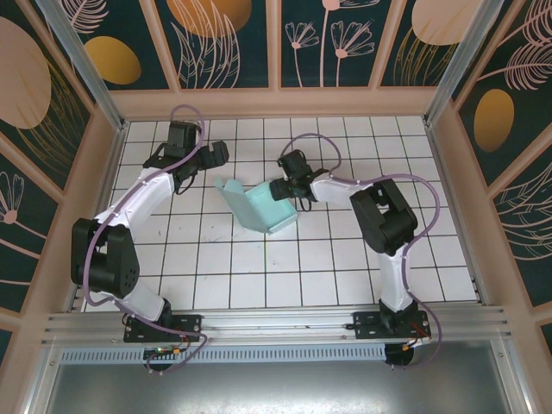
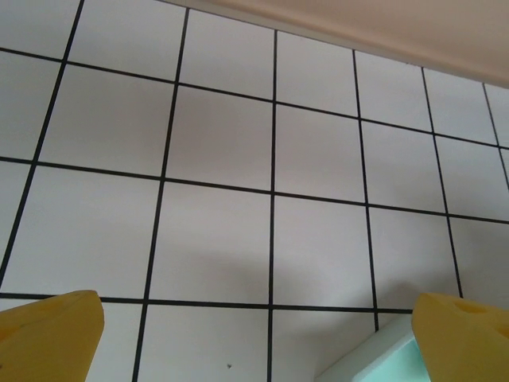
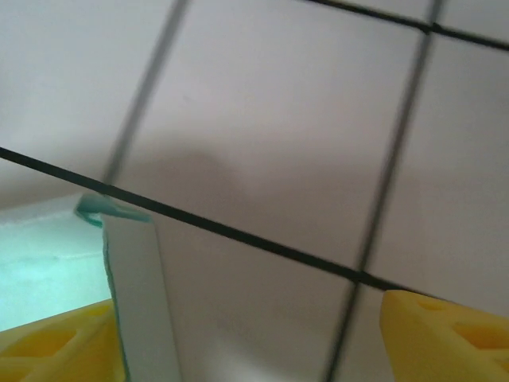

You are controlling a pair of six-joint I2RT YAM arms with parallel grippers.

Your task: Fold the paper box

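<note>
Top external view has the paper box (image 1: 261, 210) lying near the middle of the white tiled desk (image 1: 345, 276), partly folded, with one panel raised on its left side. The right gripper (image 1: 287, 184) is at the upper right edge of the box. In the right wrist view its yellow fingers (image 3: 441, 334) stand wide apart. A thin upright wall of the box is between them, just beside the finger at the lower left of the frame, so nothing is clamped. The left gripper (image 1: 214, 156) hovers up and to the left of the box, apart from it. In the left wrist view its fingers (image 2: 49, 338) are fully spread over bare tiles and hold nothing, with a corner of the box at the bottom right.
</note>
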